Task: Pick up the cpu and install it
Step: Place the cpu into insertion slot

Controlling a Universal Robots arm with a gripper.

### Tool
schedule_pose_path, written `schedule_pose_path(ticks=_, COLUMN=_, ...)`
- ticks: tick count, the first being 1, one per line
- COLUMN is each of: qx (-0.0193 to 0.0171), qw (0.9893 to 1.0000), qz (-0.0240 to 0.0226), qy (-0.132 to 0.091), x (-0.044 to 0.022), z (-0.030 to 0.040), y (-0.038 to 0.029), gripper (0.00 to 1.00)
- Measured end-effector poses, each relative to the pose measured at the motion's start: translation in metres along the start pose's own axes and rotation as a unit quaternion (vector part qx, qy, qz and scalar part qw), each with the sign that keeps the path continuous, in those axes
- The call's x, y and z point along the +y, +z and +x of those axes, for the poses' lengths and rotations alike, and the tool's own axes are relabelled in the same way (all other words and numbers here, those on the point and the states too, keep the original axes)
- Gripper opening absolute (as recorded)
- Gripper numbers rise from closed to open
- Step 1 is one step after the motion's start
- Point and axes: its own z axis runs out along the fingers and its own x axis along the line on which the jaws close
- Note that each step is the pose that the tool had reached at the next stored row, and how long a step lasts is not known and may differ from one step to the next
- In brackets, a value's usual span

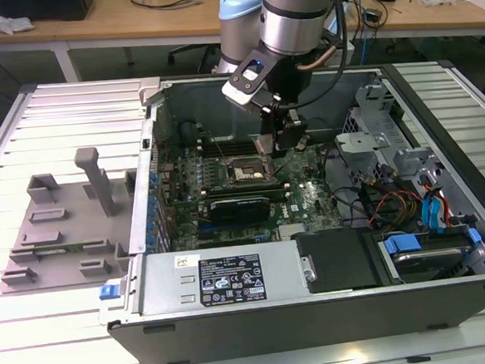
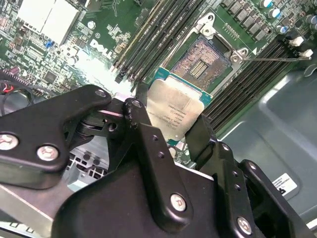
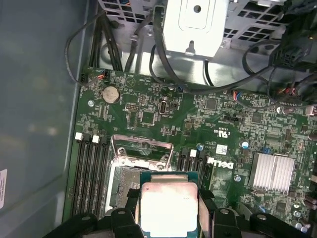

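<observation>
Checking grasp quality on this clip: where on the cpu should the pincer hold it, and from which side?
By two opposite thin edges, coming from above its flat silver top. The cpu is a thin flat square, so only its edges offer grip; the pincer holds it that way here, by the open socket.

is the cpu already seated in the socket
No, in the second wrist view the gripper holds the cpu between its fingers, and the socket beyond it lies open with its contact field bare.
</observation>
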Motion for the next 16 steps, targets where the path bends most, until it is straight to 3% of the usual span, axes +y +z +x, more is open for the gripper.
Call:
schedule_pose_path(ticks=7, qx=-0.0006, qw=0.9997, qz=-0.0002, qy=0.026, x=0.0000, z=0.0000, y=0.0000, gripper=0.55)
schedule_pose_path(ticks=16, qx=-0.0013, qw=0.9981, qz=-0.0004, qy=0.062, x=0.0000, z=0.0000, y=0.0001, gripper=0.55)
